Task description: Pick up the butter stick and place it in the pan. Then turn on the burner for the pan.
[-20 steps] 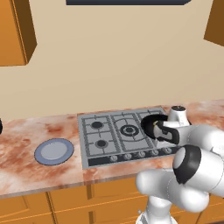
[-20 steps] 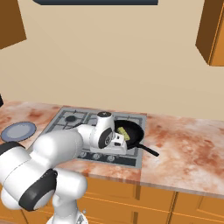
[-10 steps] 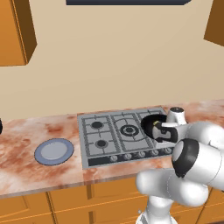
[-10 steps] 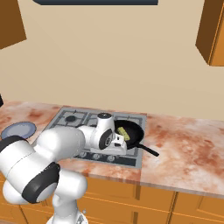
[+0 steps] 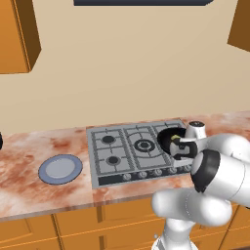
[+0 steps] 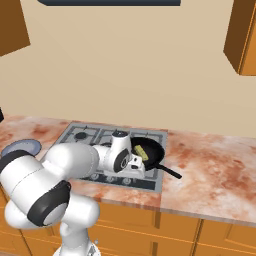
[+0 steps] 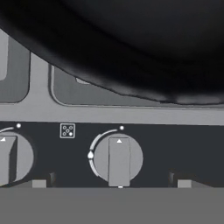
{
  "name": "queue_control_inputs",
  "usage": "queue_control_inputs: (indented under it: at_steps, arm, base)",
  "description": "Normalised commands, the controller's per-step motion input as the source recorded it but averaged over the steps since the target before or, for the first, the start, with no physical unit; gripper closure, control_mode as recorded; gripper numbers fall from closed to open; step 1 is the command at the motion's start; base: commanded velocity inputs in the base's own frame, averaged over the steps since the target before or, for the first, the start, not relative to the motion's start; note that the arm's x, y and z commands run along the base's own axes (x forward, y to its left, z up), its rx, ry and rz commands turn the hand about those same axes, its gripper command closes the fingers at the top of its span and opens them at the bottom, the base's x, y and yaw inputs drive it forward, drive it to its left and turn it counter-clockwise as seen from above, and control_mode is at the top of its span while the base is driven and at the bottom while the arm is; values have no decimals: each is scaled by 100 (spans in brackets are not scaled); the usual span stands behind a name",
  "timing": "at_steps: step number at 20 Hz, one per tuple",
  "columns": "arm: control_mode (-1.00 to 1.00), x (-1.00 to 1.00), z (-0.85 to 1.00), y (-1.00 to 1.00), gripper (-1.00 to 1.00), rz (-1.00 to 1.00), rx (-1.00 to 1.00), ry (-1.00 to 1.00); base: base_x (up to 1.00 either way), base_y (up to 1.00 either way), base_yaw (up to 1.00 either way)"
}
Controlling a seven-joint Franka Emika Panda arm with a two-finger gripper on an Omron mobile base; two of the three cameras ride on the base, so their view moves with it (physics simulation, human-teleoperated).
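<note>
Only knob (image 7: 118, 160) markings legible: white triangle, burner-dot icon (image 7: 67, 130).

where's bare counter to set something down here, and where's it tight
Free: the counter right of the pan, and the stretch between the plate and the stove. Tight: the stove's right front, where the open end effector sits at a knob under the pan's rim; the butter stick lies in the pan.
</note>
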Motion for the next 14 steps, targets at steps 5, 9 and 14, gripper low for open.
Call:
queue_control_inputs:
  at_steps: [5,9,14]
  arm:
    - [-100,0,-9,0,-100,0,0,0]
    - [-100,0,-12,0,100,0,0,0]
    - [-100,0,-4,4,100,0,0,0]
  base:
    - [0,0,0]
    - [0,0,0]
    - [0,0,0]
